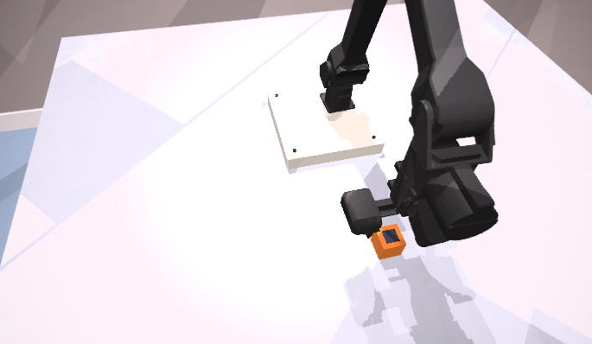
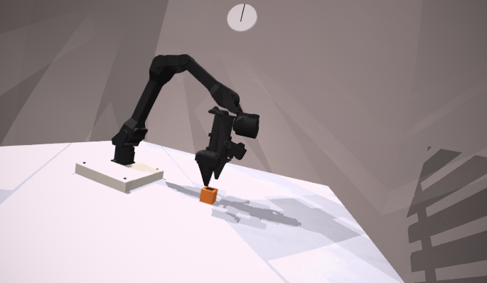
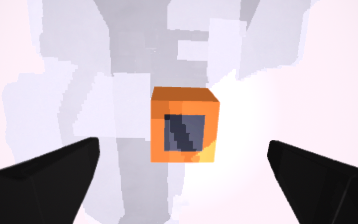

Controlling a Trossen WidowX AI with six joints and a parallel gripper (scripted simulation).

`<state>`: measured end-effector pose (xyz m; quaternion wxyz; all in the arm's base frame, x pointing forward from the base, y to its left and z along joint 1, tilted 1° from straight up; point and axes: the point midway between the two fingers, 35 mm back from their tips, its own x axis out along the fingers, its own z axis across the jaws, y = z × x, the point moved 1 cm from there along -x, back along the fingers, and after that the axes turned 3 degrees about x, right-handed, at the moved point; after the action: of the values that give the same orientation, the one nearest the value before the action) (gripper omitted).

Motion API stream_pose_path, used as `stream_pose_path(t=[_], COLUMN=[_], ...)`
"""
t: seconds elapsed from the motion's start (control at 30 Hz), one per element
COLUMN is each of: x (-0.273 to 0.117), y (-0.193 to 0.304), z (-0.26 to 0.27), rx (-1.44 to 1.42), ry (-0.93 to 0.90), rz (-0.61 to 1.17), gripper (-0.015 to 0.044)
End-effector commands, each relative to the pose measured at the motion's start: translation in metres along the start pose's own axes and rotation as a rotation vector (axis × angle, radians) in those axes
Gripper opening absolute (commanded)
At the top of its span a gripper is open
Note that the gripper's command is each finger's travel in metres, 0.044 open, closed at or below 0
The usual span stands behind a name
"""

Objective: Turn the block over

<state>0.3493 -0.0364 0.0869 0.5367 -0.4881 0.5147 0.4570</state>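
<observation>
one orange cube block with a dark square mark (image 1: 388,242) (image 2: 208,195) (image 3: 184,132) sits mark-up, still unturned. the black two-fingered hand (image 2: 211,182) (image 3: 186,147) is wide open, presumably to straddle it.

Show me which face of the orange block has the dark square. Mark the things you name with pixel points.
The top face (image 1: 391,236) (image 2: 210,188) (image 3: 184,132) of the block (image 1: 388,243) (image 2: 208,195) (image 3: 184,125); its other visible faces are plain orange.

Block (image 1: 388,242) (image 2: 208,195) (image 3: 185,132): matt, smooth, plastic-looking; arm (image 1: 459,92) (image 2: 146,101): dark, mostly matt.

Arm arched forward; pincer (image 1: 394,229) (image 2: 211,182) (image 3: 186,147) wide open, pointing downward.
</observation>
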Motion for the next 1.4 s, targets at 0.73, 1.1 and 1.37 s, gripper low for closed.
stream_pose_path(t=[0.73, 1.1, 1.37], x=[0.038, 0.038, 0.038], y=[0.001, 0.001, 0.001], z=[0.0, 0.0, 0.0], rx=[-0.005, -0.005, -0.005], ry=[-0.004, -0.004, -0.004], rz=[0.001, 0.001, 0.001], gripper=[0.0414, 0.0164, 0.0111])
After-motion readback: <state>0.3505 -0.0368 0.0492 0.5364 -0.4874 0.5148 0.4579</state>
